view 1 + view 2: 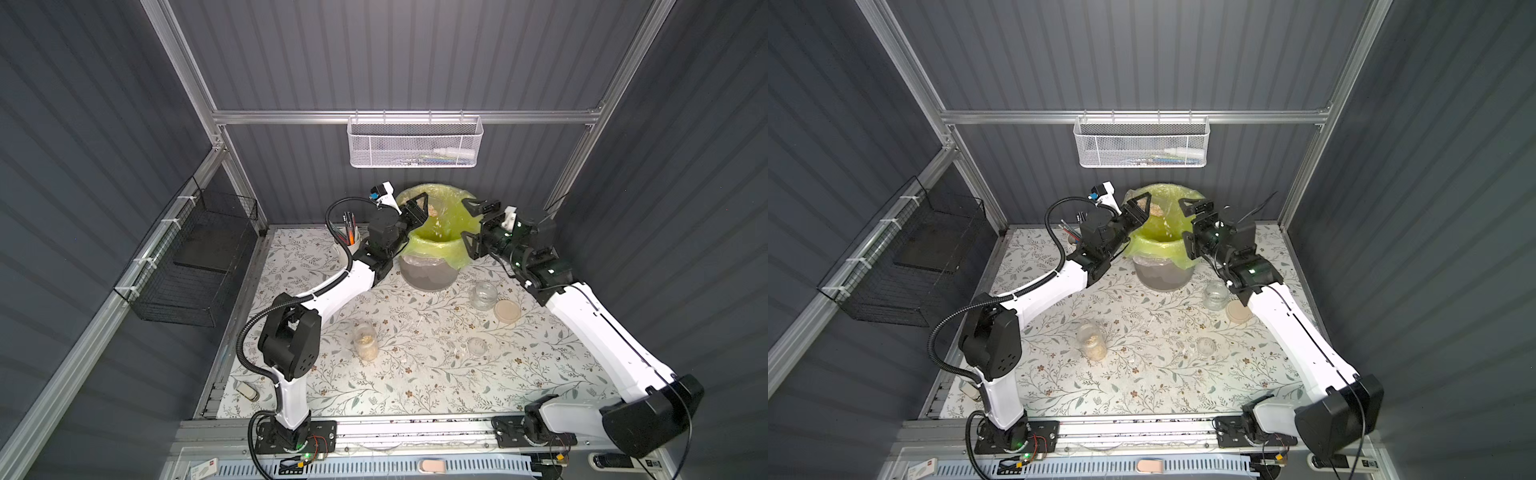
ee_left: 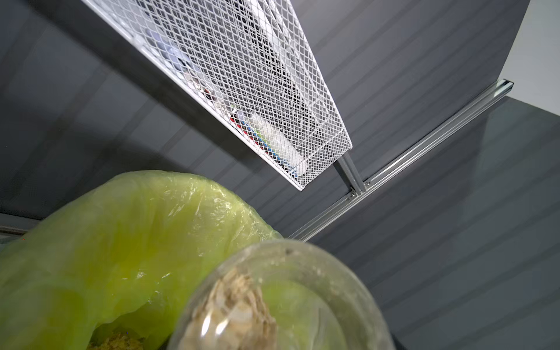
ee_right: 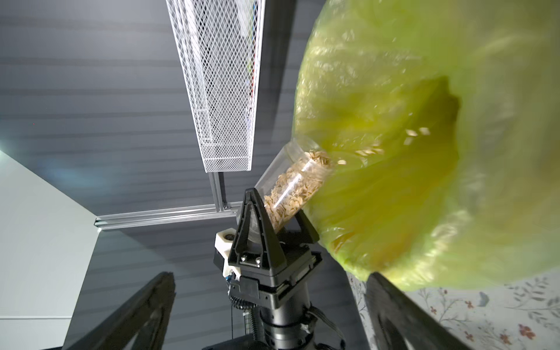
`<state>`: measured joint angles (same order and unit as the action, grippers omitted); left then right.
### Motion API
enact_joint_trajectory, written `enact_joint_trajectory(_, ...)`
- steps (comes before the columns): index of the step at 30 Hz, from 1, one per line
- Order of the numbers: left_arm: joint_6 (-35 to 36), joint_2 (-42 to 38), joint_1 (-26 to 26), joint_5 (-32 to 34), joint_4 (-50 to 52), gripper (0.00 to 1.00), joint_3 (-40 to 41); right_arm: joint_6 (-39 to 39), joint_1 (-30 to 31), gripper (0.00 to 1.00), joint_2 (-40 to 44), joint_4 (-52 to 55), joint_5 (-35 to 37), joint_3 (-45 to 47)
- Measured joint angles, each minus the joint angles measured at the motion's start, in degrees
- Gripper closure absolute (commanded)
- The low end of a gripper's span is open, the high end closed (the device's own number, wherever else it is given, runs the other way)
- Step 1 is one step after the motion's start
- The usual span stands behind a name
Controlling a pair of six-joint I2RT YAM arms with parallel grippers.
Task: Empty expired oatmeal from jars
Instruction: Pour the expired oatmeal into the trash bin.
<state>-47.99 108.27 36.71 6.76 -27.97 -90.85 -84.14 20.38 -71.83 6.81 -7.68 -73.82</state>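
Observation:
My left gripper (image 1: 415, 210) is shut on a narrow clear jar (image 3: 295, 185), tipped mouth-first over the grey bin (image 1: 428, 276) lined with a yellow-green bag (image 1: 440, 245). Oatmeal (image 3: 291, 188) fills the tilted jar's lower side, and loose flakes (image 3: 415, 133) fall into the bag. The left wrist view looks along the jar (image 2: 272, 303) to oatmeal in the bag (image 2: 118, 344). My right gripper (image 1: 471, 226) stands open and empty beside the bin's right rim. A second narrow jar (image 1: 365, 340) holding oatmeal stands on the table. A squat jar (image 1: 484, 295) stands empty.
A beige disc lid (image 1: 507, 311) lies beside the squat jar, and a small clear round piece (image 1: 476, 345) lies nearer the front. A white mug of pencils (image 1: 349, 239) stands behind my left arm. A white mesh basket (image 1: 415, 141) hangs above the bin. Flakes are scattered on the tablecloth.

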Motion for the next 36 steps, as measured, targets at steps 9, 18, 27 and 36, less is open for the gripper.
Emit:
enact_joint_trajectory(9,5.1,1.2,-0.5,-3.0,7.5,0.72,-4.0,3.7,-4.6,0.01,11.4,3.8,-1.2,10.4)
enact_joint_trajectory(18,10.9,5.2,-1.3,-5.9,15.3,0.72,-10.2,4.5,-5.8,0.01,16.5,5.2,-1.4,16.8)
enact_joint_trajectory(27,20.1,8.4,-1.6,-8.7,25.3,0.73,-19.0,8.1,-8.4,0.01,23.7,7.0,-1.3,19.6)
enact_joint_trajectory(36,28.4,8.9,-1.6,-11.0,34.1,0.73,-25.6,11.8,-9.0,0.01,26.5,9.7,-1.4,23.9)
